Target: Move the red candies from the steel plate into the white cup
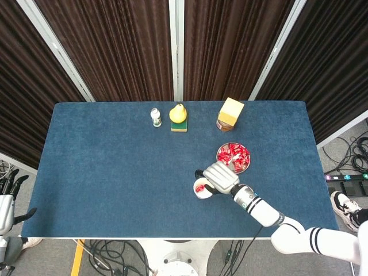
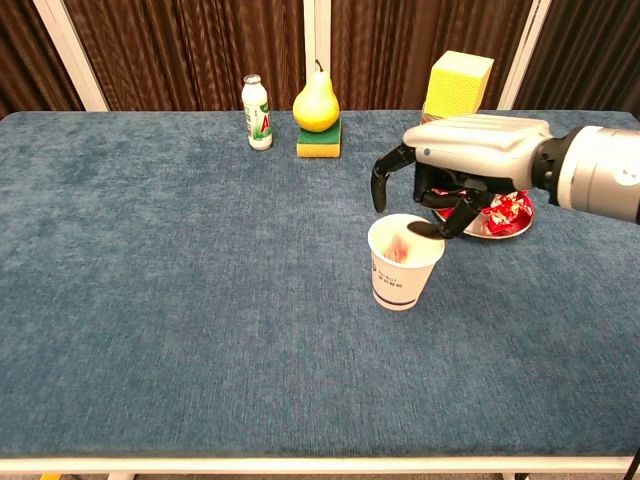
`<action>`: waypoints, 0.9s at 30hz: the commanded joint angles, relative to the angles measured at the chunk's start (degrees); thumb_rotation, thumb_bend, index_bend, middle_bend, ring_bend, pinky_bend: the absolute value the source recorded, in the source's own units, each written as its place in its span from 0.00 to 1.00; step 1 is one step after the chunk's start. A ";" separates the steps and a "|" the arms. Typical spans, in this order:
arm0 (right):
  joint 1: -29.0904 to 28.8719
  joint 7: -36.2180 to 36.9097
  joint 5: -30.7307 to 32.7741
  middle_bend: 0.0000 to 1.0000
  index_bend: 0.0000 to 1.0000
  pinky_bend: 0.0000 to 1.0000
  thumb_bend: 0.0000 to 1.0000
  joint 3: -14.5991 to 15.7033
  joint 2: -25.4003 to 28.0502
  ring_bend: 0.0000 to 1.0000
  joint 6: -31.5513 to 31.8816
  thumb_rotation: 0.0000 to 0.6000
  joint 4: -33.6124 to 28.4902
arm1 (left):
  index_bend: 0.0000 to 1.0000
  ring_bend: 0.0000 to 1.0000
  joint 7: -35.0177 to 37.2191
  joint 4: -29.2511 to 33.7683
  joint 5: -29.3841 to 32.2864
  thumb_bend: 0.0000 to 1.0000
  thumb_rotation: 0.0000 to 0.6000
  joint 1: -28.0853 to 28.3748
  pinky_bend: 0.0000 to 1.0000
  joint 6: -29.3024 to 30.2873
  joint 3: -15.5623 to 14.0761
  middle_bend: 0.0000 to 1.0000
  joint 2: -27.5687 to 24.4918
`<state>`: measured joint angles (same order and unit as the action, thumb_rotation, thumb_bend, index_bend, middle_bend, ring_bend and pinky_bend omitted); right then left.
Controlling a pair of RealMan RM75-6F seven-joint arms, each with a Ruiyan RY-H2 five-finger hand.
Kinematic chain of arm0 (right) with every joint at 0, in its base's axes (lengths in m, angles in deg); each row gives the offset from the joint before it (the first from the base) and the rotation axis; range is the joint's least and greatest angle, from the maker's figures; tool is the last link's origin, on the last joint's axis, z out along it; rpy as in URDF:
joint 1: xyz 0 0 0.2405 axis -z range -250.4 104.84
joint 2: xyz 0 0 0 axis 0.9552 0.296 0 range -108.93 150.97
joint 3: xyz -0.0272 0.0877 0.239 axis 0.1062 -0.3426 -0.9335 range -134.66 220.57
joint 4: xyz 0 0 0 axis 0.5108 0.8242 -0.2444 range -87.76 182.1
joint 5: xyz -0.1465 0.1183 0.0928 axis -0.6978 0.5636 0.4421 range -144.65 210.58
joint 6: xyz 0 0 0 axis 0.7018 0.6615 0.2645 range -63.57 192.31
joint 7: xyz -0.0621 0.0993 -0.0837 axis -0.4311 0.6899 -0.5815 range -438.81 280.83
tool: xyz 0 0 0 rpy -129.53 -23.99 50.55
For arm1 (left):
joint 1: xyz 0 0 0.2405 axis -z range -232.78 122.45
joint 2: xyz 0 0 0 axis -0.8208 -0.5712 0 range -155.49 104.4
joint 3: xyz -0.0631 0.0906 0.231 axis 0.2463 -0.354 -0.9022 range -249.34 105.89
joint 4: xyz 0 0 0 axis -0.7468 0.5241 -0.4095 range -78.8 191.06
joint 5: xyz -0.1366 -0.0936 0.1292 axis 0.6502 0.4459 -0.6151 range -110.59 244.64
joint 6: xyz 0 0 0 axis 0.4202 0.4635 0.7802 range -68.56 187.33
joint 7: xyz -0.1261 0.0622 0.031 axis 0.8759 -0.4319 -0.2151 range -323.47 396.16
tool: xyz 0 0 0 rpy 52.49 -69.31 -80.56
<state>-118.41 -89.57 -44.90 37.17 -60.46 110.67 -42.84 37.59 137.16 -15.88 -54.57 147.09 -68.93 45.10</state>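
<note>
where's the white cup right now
The white cup stands right of centre in the chest view, near the table's front, directly under the right hand, with the steel plate just behind-right.

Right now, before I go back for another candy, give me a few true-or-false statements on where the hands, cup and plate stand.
1. The right hand hangs over the white cup. True.
2. The cup lies tipped on its side. False: it stands upright.
3. A red candy shows inside the cup. True.
4. The steel plate holds no candies. False: red candies remain on it.
5. The left hand is gripping the pear. False: it hangs beside the table, off its left edge, holding nothing.
</note>
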 commanded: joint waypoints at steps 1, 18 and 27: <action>0.52 0.06 0.50 0.92 0.32 1.00 0.38 0.10 0.93 0.97 0.67 1.00 -0.71 | 0.23 0.18 0.01 -0.05 -0.17 0.10 1.00 0.03 0.16 0.07 0.01 0.16 0.04; -1.90 -11.71 27.77 0.92 0.41 1.00 0.19 -3.01 -4.44 0.97 -3.48 1.00 13.29 | 0.23 0.18 0.78 -0.83 -0.36 0.10 1.00 0.08 0.16 -0.18 -0.02 0.16 0.62; -5.84 -15.33 35.88 0.92 0.43 1.00 0.24 -3.16 -10.23 0.97 -6.70 1.00 21.58 | 0.23 0.18 1.11 -1.18 -0.35 0.10 1.00 -0.01 0.16 -0.28 -0.09 0.16 0.74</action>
<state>-123.56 -104.29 -9.97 34.08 -69.91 104.65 -22.03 38.71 135.98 -16.23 -54.58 146.82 -69.02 45.85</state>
